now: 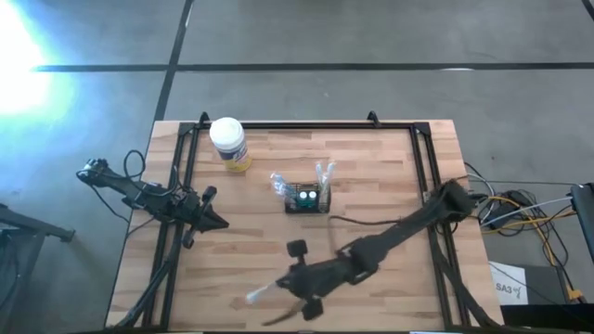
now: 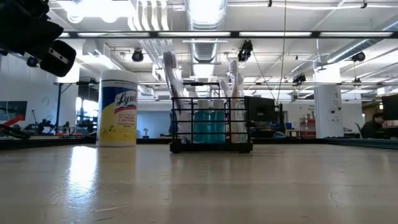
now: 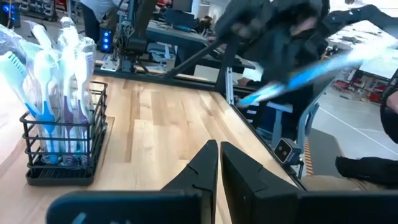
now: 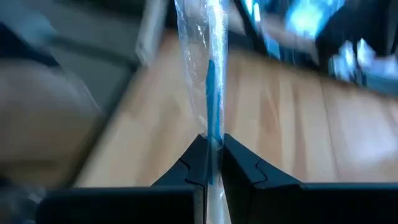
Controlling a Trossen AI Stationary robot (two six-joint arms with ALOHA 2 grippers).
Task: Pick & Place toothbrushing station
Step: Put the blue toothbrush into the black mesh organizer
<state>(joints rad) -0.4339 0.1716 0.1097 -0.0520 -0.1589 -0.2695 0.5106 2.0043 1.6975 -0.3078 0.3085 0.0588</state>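
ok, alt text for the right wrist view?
The right pincer is shut on a blue toothbrush in clear wrapping, which points away over the wooden table. The background is blurred.

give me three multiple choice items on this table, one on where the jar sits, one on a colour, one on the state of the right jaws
1. Where does the jar stand relative to the toothbrushing station in the high view?
A. toward the back left of it
B. inside it
C. at the table's front right corner

2. What colour is the jar's lid?
A. red
B. white
C. black

3. What are the jaws of the right gripper doing?
A. spread wide and empty
B. shut on a wrapped toothbrush
C. shut on the jar

Answers: 1 A, the jar stands apart near the back left corner. 2 B, the high view shows a white top. 3 B, the right wrist view shows the clear-wrapped blue brush pinched between the jaws.
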